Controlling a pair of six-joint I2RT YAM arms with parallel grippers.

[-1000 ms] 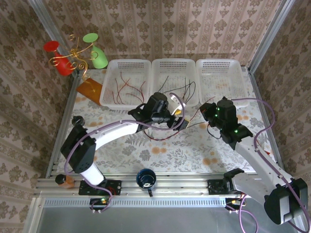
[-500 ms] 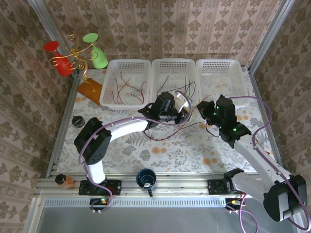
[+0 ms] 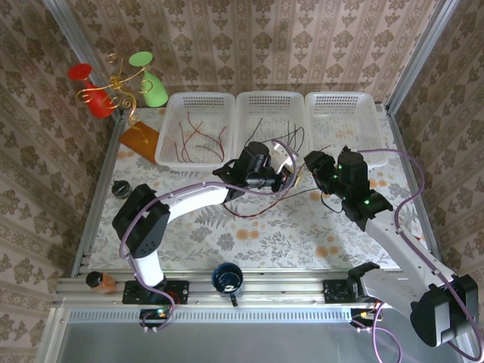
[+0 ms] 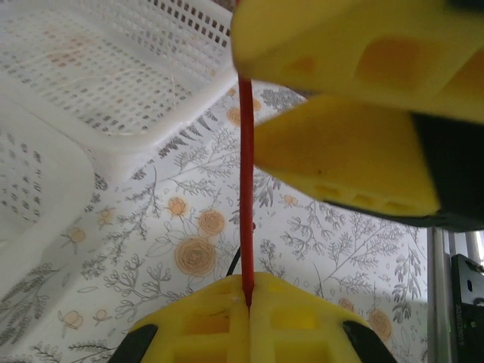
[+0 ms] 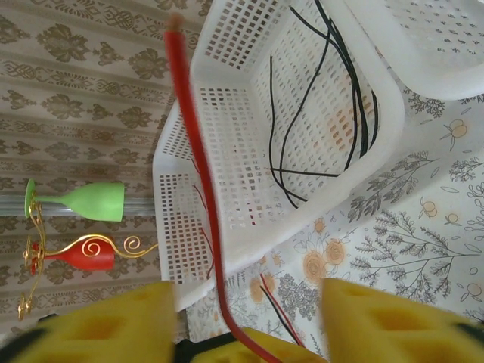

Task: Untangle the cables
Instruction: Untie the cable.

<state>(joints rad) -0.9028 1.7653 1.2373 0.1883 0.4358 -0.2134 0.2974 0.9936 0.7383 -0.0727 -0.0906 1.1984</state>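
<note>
Far off at your 10 o'clock, a red goblet point(image 3: 79, 74) and a green goblet point(image 3: 149, 85) sit in a gold wire stand point(image 3: 113, 85), with an orange block point(image 3: 141, 138) just beside them. A blue mug point(image 3: 227, 278) stands at 6 o'clock on the near rail.

Three white baskets line the 12 o'clock edge of the counter point(image 3: 197, 234). The left basket point(image 3: 166, 132) holds thin red cables point(image 3: 198, 138), the middle basket point(image 3: 268, 94) holds black cables point(image 5: 361, 113), and the right basket point(image 3: 340, 94) sits at 1 o'clock. Your left arm's wrist covers the middle basket's front rim.

Just in front of that rim, the left gripper point(image 4: 247, 299) is clamped on a red cable point(image 4: 246, 189), which is thin, smooth and nearly straight. That cable runs up between the fingers of the right gripper point(image 5: 246, 291), which stand well apart around it. Loose cables point(image 3: 253, 216) trail on the counter toward 6 o'clock.
</note>
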